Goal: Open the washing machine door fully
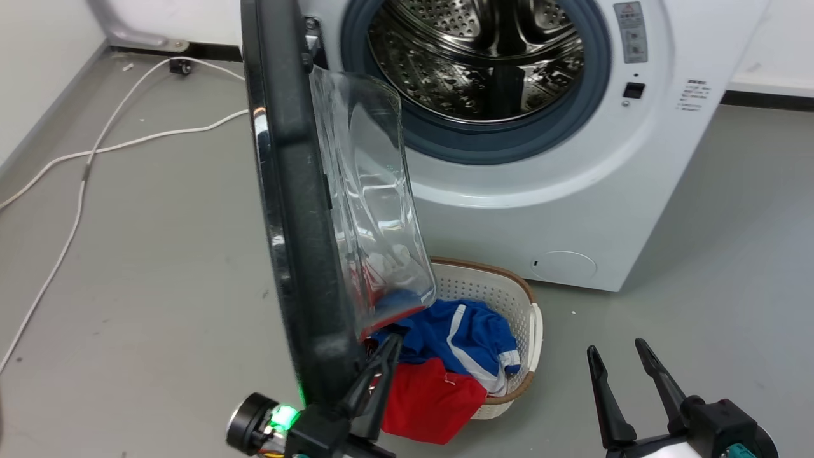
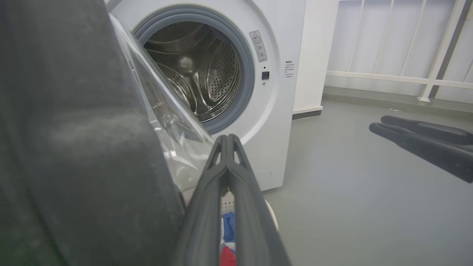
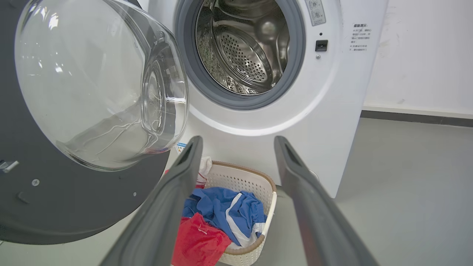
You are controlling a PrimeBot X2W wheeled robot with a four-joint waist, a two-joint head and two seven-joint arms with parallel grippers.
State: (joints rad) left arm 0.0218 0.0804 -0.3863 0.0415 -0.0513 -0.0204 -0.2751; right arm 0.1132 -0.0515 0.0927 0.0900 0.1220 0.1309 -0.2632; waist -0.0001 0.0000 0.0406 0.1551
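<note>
Closest to us, our left gripper (image 1: pixel 392 343) shows its jaws pressed together on nothing, just beside the inner face of the large round glossy black washing machine door (image 1: pixel 299 191); we cannot tell whether they touch it. That door, hinged at the left of the white front-loading washing machine (image 1: pixel 572 210), stands out from the machine's front, edge-on to us. It lies left of the jaws, so we judge that a leftward push would finish the swing. Our right gripper (image 1: pixel 615 348), jaws wide, hangs before the machine's right corner, well apart.
</note>
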